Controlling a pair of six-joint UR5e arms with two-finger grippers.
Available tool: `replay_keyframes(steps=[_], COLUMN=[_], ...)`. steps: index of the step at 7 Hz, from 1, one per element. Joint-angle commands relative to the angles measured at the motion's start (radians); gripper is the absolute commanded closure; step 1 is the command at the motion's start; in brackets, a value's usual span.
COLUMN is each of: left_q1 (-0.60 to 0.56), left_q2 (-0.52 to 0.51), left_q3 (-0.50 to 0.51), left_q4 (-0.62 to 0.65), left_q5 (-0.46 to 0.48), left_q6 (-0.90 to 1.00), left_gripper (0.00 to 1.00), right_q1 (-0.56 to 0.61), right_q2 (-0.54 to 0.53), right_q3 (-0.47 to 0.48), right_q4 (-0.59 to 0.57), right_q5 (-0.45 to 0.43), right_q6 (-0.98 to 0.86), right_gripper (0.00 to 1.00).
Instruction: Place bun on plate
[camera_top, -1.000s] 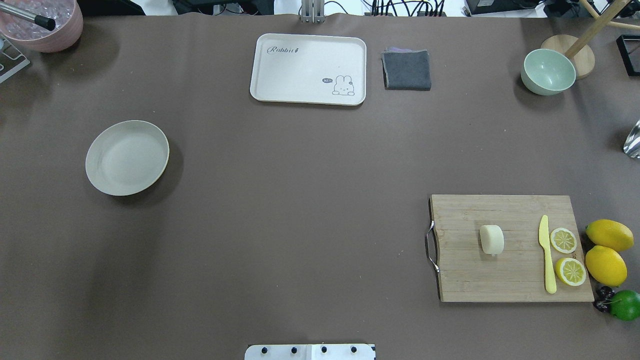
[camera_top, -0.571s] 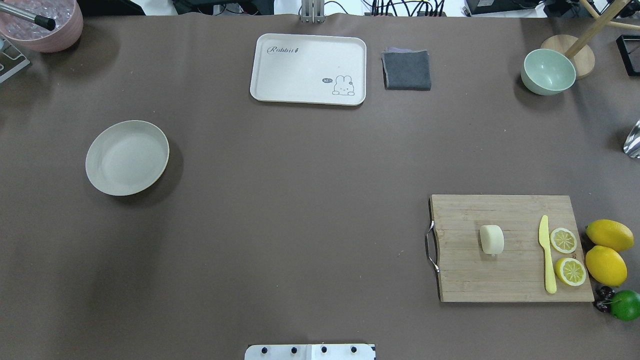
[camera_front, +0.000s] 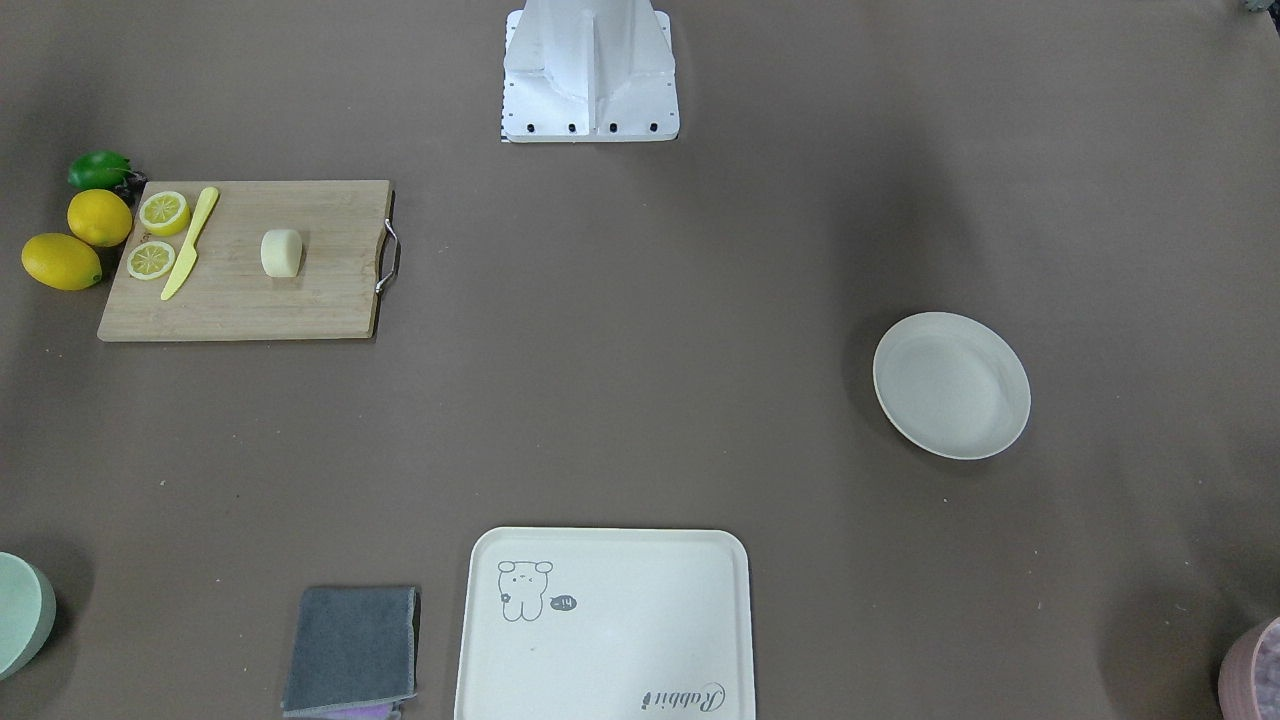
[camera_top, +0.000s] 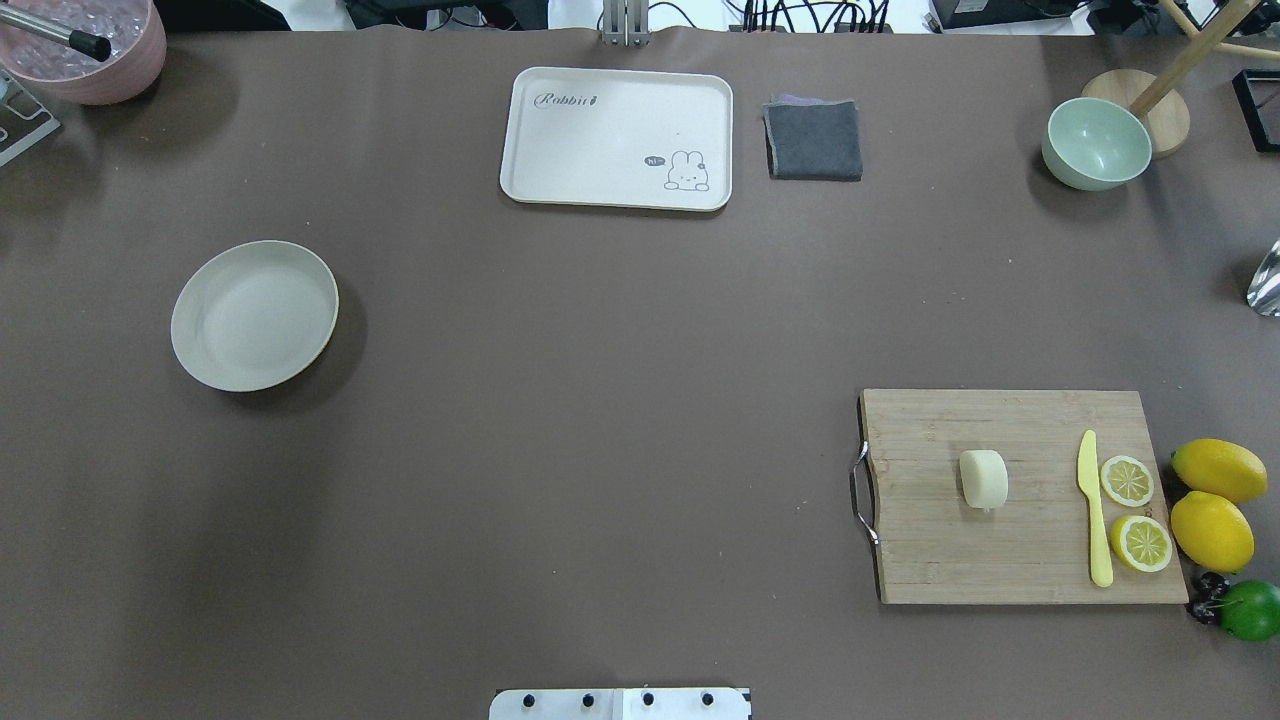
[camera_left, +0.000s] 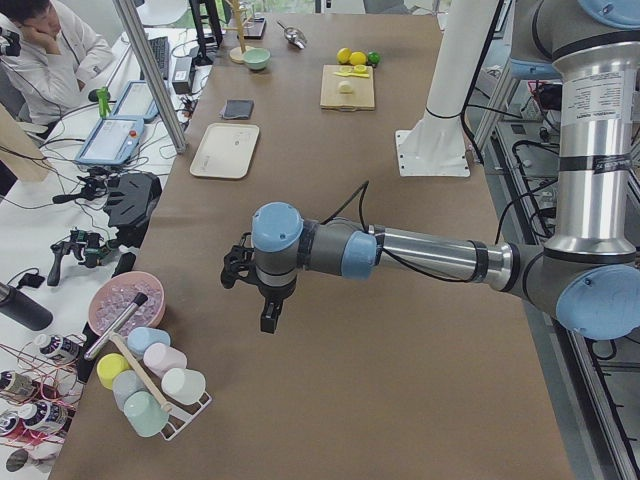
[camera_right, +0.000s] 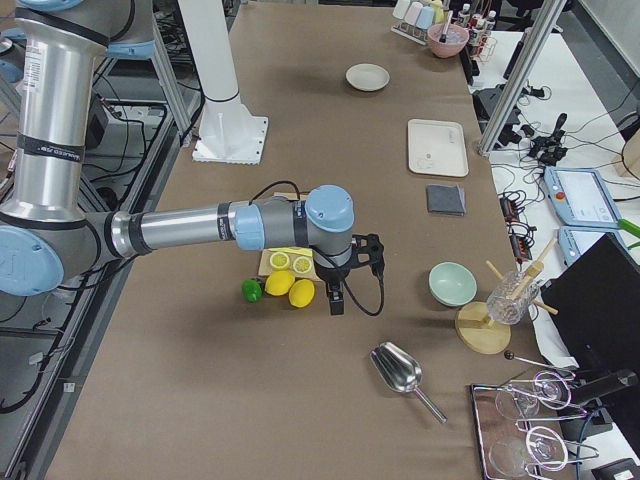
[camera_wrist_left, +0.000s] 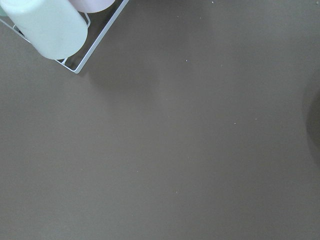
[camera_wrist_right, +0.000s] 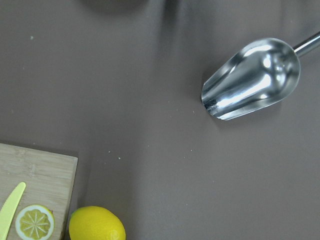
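Note:
The bun (camera_top: 983, 478) is a small pale cream block lying on a wooden cutting board (camera_top: 1000, 560) at the near right of the table; the front-facing view has it at the upper left (camera_front: 281, 252). The plate (camera_top: 254, 315) is round, off-white and bare, far over on the left half of the table (camera_front: 951, 385). Neither gripper shows in the overhead view. The left gripper (camera_left: 267, 315) hangs over bare table near the cup rack in the exterior left view; I cannot tell its state. The right gripper (camera_right: 336, 303) hangs beside the lemons in the exterior right view; I cannot tell its state either.
A yellow knife (camera_top: 1095, 510) and two lemon halves (camera_top: 1127, 480) share the board; two whole lemons (camera_top: 1212, 530) and a lime (camera_top: 1250, 610) lie beside it. At the far edge sit a cream tray (camera_top: 617, 138), grey cloth (camera_top: 814, 140) and green bowl (camera_top: 1096, 143). A metal scoop (camera_wrist_right: 252, 80) lies right.

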Motion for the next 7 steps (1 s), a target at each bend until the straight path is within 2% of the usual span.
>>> replay_keyframes(steps=[1, 2, 3, 5, 6, 7], left_q1=[-0.014, -0.011, -0.014, -0.003, 0.027, 0.087], left_q2=[-0.013, -0.018, -0.008, -0.021, -0.034, -0.050], left_q3=[0.014, 0.021, 0.011, 0.032, 0.043, 0.069], left_q4=[-0.239, -0.248, -0.264, -0.303, -0.294, -0.307], left_q5=[0.055, 0.104, 0.098, 0.100, 0.100, 0.098], left_q6=[-0.006, -0.037, -0.052, -0.065, -0.075, -0.173], left_gripper=[0.02, 0.02, 0.02, 0.02, 0.02, 0.02], right_q1=[0.063, 0.088, 0.100, 0.099, 0.074, -0.028], right_q2=[0.001, 0.013, 0.001, -0.048, -0.046, -0.032], right_q3=[0.068, -0.014, -0.015, -0.104, -0.110, -0.101], right_q4=[0.085, 0.138, 0.179, 0.465, 0.470, 0.483], right_q5=[-0.005, 0.012, 0.021, 0.029, 0.029, 0.024], right_q6=[-0.001, 0.048, 0.066, 0.079, 0.127, 0.324], right_gripper=[0.00, 0.00, 0.00, 0.00, 0.00, 0.00])
